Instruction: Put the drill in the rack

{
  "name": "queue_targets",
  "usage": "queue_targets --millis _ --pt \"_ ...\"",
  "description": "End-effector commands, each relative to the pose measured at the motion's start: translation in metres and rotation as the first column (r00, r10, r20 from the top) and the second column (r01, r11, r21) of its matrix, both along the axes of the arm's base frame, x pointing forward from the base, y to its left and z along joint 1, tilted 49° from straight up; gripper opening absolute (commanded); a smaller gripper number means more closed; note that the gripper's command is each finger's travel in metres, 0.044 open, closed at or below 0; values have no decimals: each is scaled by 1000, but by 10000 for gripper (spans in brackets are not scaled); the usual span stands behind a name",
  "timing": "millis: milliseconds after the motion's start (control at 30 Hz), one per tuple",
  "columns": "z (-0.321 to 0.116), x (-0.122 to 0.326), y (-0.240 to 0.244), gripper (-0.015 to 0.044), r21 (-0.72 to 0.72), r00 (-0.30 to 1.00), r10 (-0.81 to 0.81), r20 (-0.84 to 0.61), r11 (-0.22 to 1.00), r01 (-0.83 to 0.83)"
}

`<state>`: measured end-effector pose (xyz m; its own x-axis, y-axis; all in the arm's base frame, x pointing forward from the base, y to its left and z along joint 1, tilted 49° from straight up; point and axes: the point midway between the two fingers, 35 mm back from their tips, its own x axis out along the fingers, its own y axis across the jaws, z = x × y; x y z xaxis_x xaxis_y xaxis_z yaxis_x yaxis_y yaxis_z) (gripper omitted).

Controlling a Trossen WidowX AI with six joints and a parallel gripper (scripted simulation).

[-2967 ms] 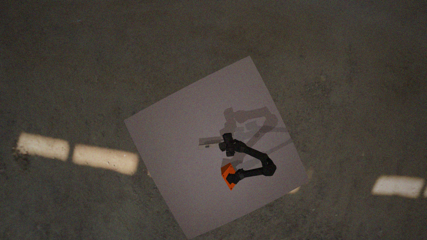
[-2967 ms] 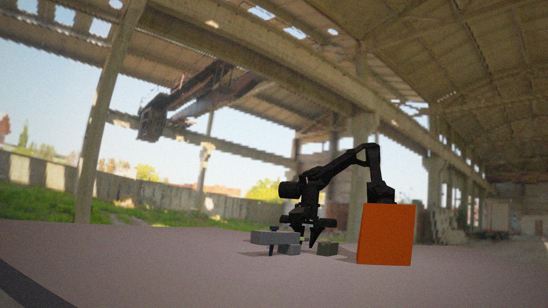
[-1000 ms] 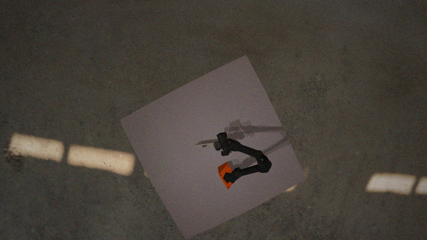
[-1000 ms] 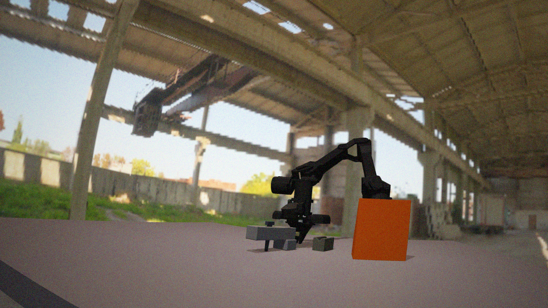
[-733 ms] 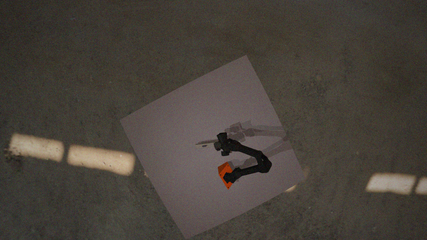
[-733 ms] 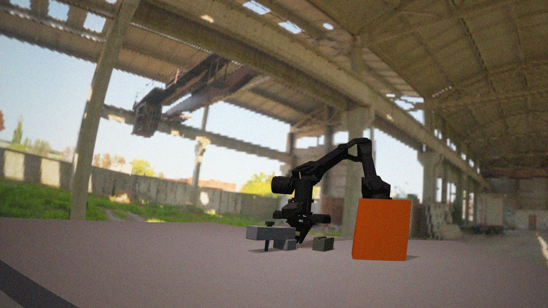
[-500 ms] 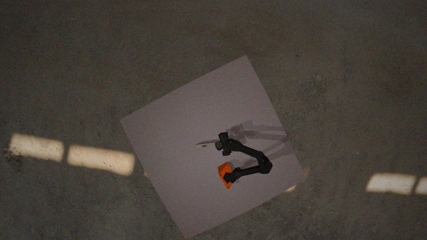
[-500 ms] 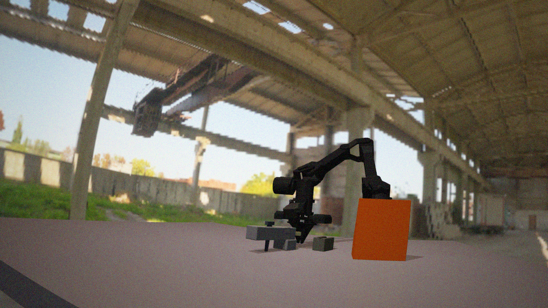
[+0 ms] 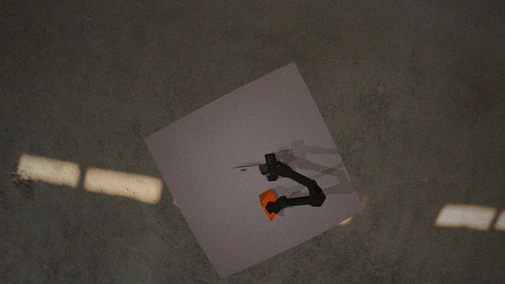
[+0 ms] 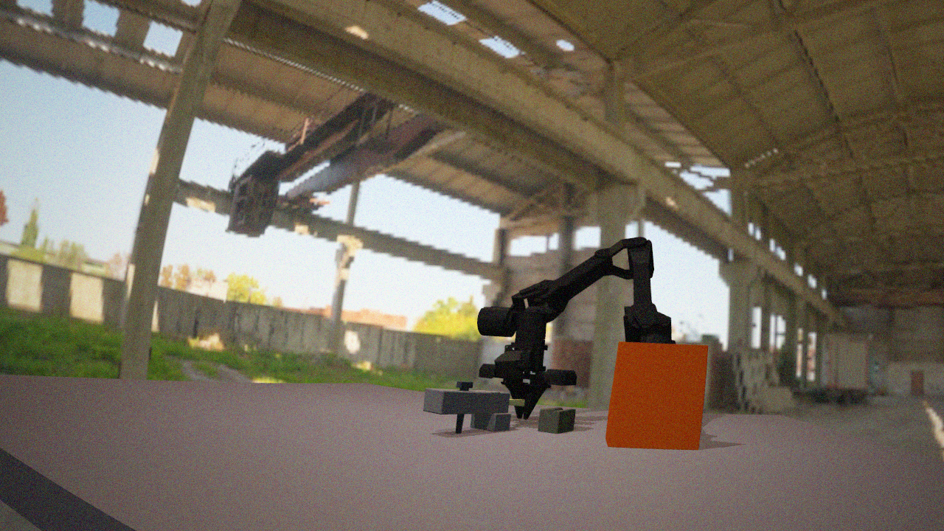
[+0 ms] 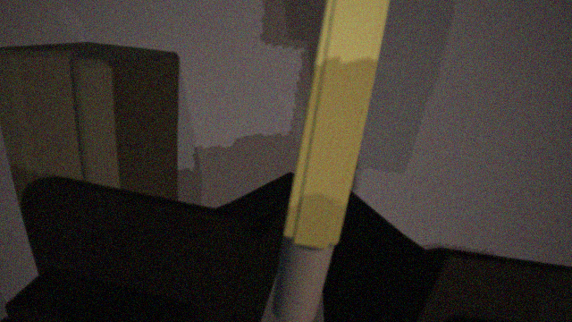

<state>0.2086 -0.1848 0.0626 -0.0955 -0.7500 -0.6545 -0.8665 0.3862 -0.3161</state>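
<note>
The gripper (image 10: 523,417) (image 11: 323,185) is shut on the drill, low over the table. The drill (image 10: 516,402) (image 11: 340,112) is a long yellow piece with a grey round section, which passes between the black fingers. Its yellow part runs out of the top of the wrist view. In the exterior view it reaches towards the long grey block (image 10: 462,401); whether its end is inside is hidden. The black key (image 10: 464,384) has its flat head just above this block and its stem below it. The rack (image 10: 556,420) (image 11: 147,125), a dark olive block with a notched top, stands beside the gripper.
A small grey block (image 10: 499,422) sits below the long block. A large orange box (image 9: 266,197) (image 10: 656,396) carries the arm's base, to the right of the rack in the exterior view. All stand on the square pale table (image 9: 229,123) (image 10: 231,455).
</note>
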Motion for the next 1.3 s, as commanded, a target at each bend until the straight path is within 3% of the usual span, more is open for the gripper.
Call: queue_targets --millis 0,1267 --pt "3 -4 -2 0 5 1000 3 1 1000 -3" --pt "27 -20 -9 0 4 1000 3 1 1000 -3"
